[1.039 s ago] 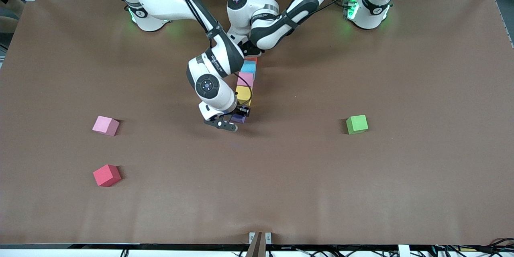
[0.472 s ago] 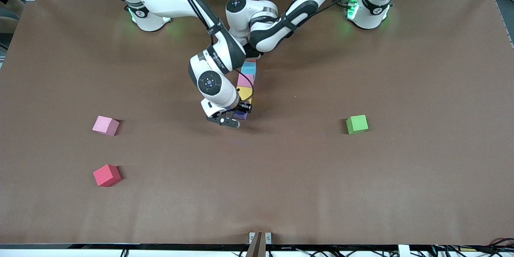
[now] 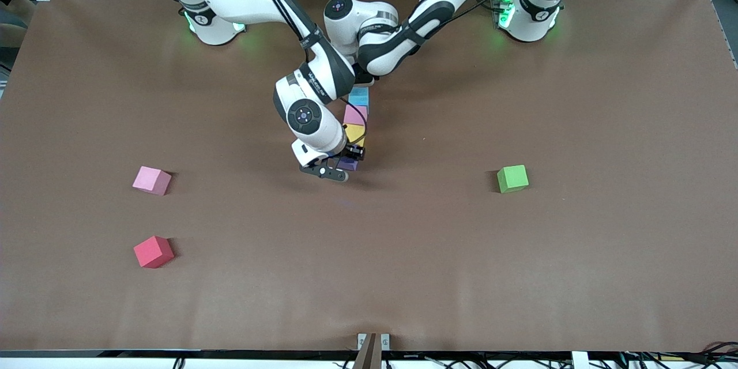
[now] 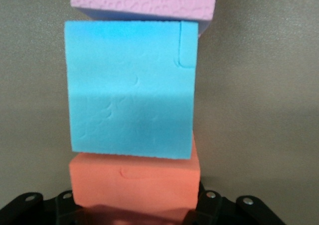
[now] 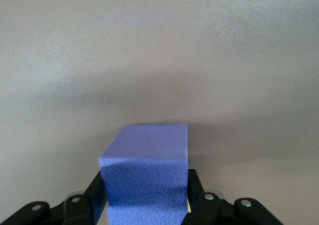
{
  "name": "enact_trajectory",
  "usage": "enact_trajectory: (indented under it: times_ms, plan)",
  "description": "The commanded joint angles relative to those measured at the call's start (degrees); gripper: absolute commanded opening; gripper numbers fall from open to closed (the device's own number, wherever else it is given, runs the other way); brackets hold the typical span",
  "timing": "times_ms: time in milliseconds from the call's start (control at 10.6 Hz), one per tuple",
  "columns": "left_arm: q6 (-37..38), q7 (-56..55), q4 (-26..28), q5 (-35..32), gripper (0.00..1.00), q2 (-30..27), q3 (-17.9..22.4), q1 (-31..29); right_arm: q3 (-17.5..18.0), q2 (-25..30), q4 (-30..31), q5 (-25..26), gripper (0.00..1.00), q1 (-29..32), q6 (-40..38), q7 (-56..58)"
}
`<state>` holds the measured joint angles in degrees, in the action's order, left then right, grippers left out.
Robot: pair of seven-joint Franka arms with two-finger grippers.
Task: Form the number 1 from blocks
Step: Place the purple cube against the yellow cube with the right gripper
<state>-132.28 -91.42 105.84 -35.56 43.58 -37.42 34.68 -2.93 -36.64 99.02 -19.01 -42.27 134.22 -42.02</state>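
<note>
Flanking the purple block, right gripper jaws stand parted (left gripper pinches orange block).

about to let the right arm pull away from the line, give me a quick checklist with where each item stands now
1. purple block sits at the end of the line nearest the front camera, next to the yellow block: ok.
2. right gripper clear of the purple block: cannot tell; the fingers flank it closely in the right wrist view.
3. Line order orange block, light blue block, mauve-pink block, yellow, purple: ok.
4. left gripper grips the orange block at the end of the line nearest the bases: ok.
5. Line straight: cannot tell; the arms cover parts of it.
6. green cube, red cube and a spare pink cube lie apart from the line: ok.
</note>
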Motion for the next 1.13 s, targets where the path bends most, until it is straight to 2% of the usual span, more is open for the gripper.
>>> enact_trajectory:
  times_ms: [0,94,378,756,850,945,1039]
  plan:
    - [1.49,2.65,-0.63,0.84,0.70,0.46,0.77,0.92,0.30,1.84,2.05,-0.41,1.00,-0.27,0.34,0.36]
    - [2.19,4.13,-0.55,0.84,1.00,0.46,0.86,1.01,0.30,2.10,2.14,-0.41,1.00,0.08,0.25,0.53]
    - [4.12,3.53,-0.81,1.19,1.00,-0.16,0.68,0.92,0.30,4.64,2.32,-0.33,1.00,3.23,-0.97,4.37]
    - [8.26,2.92,-1.25,3.12,1.00,-2.35,-0.54,0.83,-0.31,6.84,2.23,-0.15,1.00,11.76,-4.41,12.83]
    - [9.22,2.92,-1.34,3.83,1.00,-3.49,-0.72,0.83,-1.27,8.33,2.14,3.07,1.00,12.82,-4.41,14.67]
    - [9.93,3.00,-1.69,5.05,1.00,-4.72,-1.16,0.83,-1.46,10.87,2.14,10.85,1.00,14.13,-5.54,18.60]
    - [11.15,3.09,-2.65,5.93,1.00,-5.69,-1.16,0.83,-1.37,12.63,1.62,15.54,1.00,15.63,-10.07,21.51]
